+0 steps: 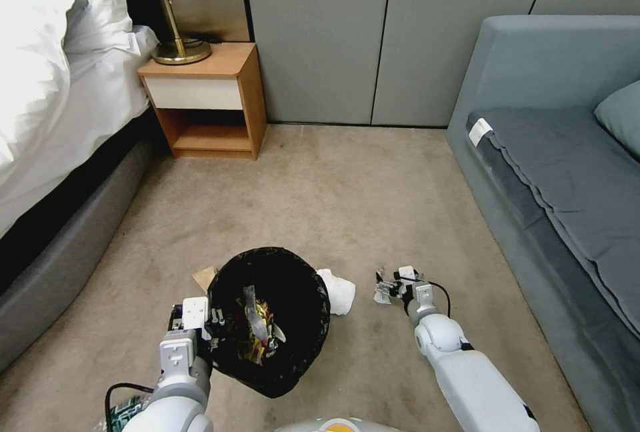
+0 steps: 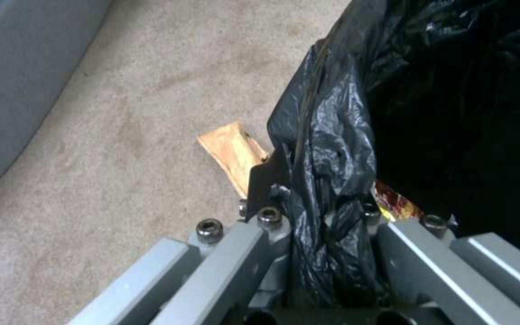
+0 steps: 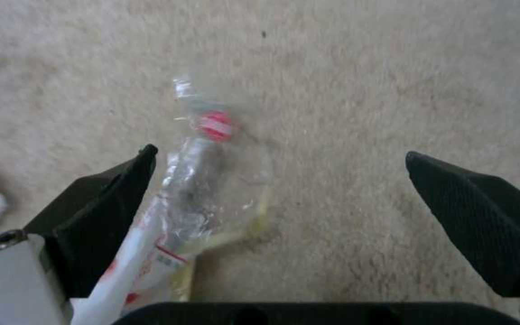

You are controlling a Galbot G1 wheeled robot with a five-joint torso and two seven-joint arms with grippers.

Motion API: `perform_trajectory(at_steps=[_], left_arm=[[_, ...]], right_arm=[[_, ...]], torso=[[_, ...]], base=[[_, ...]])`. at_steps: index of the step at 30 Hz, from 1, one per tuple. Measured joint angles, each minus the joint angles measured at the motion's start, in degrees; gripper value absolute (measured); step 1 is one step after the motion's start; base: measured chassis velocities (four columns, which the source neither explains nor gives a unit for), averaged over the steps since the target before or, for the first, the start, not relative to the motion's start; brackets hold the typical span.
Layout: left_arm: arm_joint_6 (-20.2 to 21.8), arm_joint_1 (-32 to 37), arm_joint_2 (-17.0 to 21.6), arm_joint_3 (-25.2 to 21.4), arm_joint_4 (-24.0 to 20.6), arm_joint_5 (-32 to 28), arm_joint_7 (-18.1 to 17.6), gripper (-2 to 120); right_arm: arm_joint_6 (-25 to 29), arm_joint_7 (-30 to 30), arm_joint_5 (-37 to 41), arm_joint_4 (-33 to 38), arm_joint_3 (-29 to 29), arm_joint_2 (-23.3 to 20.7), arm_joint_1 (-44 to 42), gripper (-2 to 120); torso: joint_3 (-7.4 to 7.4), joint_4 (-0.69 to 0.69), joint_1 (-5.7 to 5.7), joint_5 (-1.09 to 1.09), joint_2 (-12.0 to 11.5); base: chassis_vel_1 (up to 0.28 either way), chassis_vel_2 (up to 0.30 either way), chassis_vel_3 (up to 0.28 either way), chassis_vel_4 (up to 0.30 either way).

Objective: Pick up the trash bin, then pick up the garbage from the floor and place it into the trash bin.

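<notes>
Beige carpet (image 1: 347,179), cardboard scrap (image 1: 205,279), white tissue (image 1: 339,291), clear wrapper (image 3: 206,189)

We see the trash bin (image 1: 270,319) as a black bag mouth alone — its white wall is hidden under the liner. The wrappers (image 1: 261,325) inside overlap, too dark to sort. The cardboard scrap (image 1: 205,278) is half covered by the bin's rim; in the left wrist view the bag hides its near end (image 2: 233,151). The tissue (image 1: 340,291) tucks partly behind the bin. In the right wrist view the clear wrapper (image 3: 203,189) is blurred — its print cannot be read, and its lower end is cut off by the picture's edge.
</notes>
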Motion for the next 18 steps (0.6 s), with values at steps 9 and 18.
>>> perform_trajectory(at_steps=[9, 18], left_arm=[[0.0, 0.0, -0.1, 0.1, 0.0, 0.2, 0.0, 3], [0.0, 0.0, -0.1, 0.3, 0.0, 0.2, -0.1, 3]], right_arm=[[0.9, -3.1, -0.8, -5.3, 0.2, 1.1, 2.2, 100], [1.9, -3.2, -3.3, -4.9, 0.0, 2.8, 0.8, 76]], torso=[[0.0, 0.0, 0.0, 0.0, 0.0], [0.0, -0.01, 0.0, -0.02, 0.0]], base=[[0.0, 0.0, 0.0, 0.0], [0.0, 0.0, 0.0, 0.0]])
